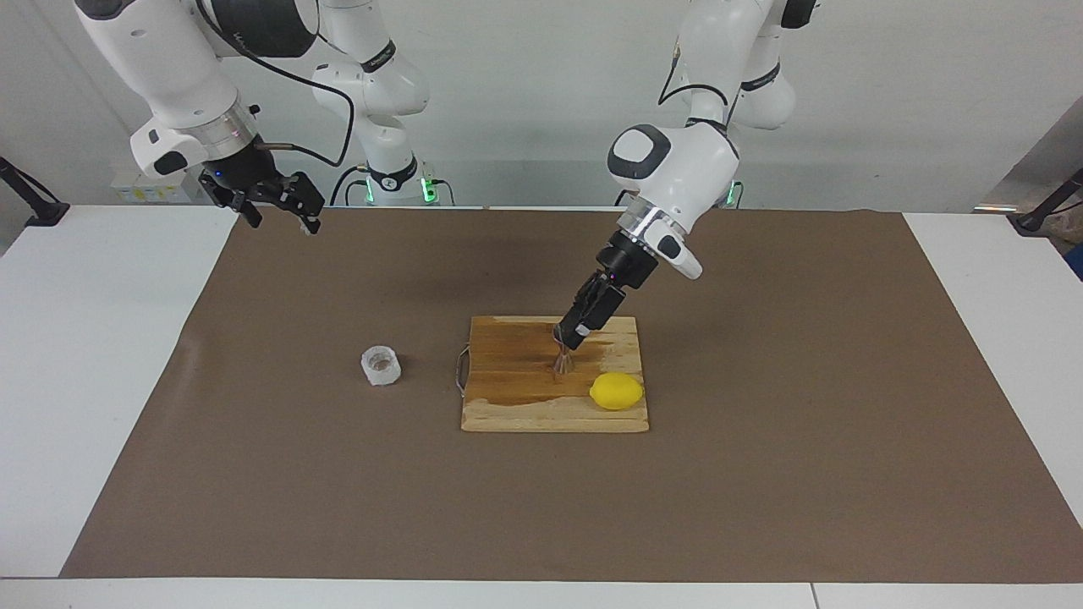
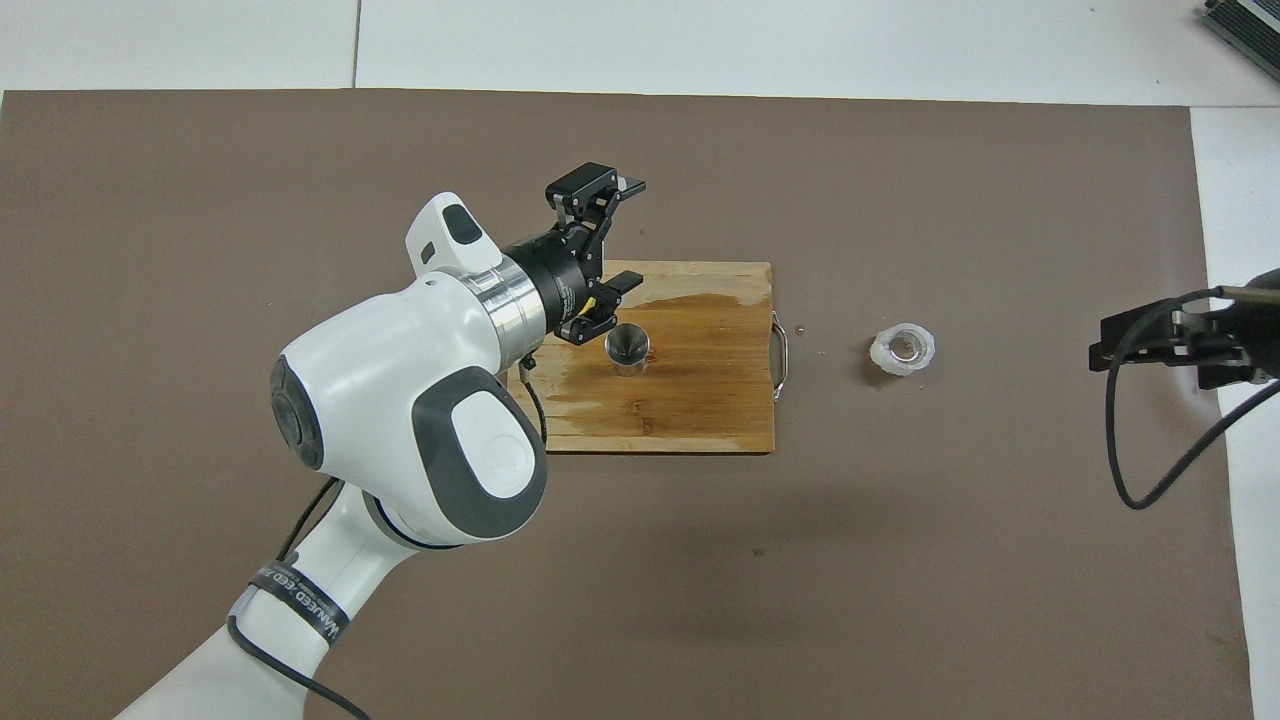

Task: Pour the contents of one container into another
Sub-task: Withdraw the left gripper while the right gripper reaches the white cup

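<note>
Left pincer point(image 1: 577, 335), released, hangs over the cutting board point(image 1: 516, 397) beside the upright jigger point(image 2: 628, 350). Right pincer point(image 1: 272, 205) waits released, well apart from the frosted cup point(image 1: 381, 365).

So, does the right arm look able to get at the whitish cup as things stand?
Probably yes. The whitish cup stands alone on the brown mat, beside the cutting board toward the right arm's end, with nothing around it. The right gripper hangs open above the mat's edge, holding nothing.
</note>
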Action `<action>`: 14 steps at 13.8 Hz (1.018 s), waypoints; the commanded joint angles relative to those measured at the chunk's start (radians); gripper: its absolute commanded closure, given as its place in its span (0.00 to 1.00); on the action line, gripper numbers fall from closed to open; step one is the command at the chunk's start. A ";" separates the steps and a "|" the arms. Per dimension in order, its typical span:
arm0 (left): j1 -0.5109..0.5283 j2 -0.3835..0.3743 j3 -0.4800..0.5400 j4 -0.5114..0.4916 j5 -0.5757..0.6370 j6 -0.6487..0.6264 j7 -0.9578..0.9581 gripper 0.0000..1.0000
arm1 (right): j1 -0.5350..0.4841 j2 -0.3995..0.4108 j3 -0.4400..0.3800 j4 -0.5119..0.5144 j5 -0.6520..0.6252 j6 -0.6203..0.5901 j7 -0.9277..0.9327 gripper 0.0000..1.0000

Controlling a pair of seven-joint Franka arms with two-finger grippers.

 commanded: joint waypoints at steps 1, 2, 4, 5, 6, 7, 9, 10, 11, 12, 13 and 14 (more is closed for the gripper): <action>0.047 -0.002 0.005 0.012 0.183 -0.110 0.032 0.00 | -0.034 -0.033 0.013 -0.066 0.025 0.002 -0.207 0.00; 0.067 -0.002 0.007 0.024 0.263 -0.173 0.034 0.00 | -0.035 -0.048 0.010 -0.092 0.025 0.009 -0.274 0.00; 0.107 -0.003 0.007 0.056 0.424 -0.311 0.035 0.00 | -0.046 -0.063 0.002 -0.138 0.027 0.076 -0.444 0.00; 0.128 -0.006 0.007 0.067 0.512 -0.397 0.043 0.00 | -0.070 -0.073 0.002 -0.170 0.027 0.121 -0.564 0.00; 0.148 -0.020 0.007 0.072 0.608 -0.484 0.077 0.00 | -0.083 -0.080 0.002 -0.196 0.031 0.168 -0.689 0.00; 0.156 -0.036 0.008 0.066 0.687 -0.553 0.135 0.00 | -0.107 -0.083 0.002 -0.215 0.039 0.207 -0.805 0.00; 0.211 -0.059 0.011 0.058 0.729 -0.659 0.247 0.00 | -0.144 -0.079 0.002 -0.235 0.065 0.264 -0.987 0.00; 0.242 -0.077 0.014 0.056 0.730 -0.701 0.314 0.00 | -0.172 -0.071 0.002 -0.247 0.103 0.276 -1.084 0.00; 0.277 -0.097 0.014 0.046 0.746 -0.744 0.388 0.00 | -0.199 -0.060 0.002 -0.264 0.172 0.301 -1.182 0.00; 0.308 -0.123 0.013 0.030 0.782 -0.785 0.455 0.00 | -0.219 -0.047 0.002 -0.278 0.224 0.328 -1.288 0.00; 0.339 -0.153 0.013 0.006 0.816 -0.818 0.523 0.00 | -0.229 -0.025 0.002 -0.279 0.260 0.341 -1.385 0.00; 0.365 -0.178 0.013 -0.012 0.827 -0.838 0.581 0.00 | -0.241 0.004 0.002 -0.279 0.306 0.341 -1.468 0.00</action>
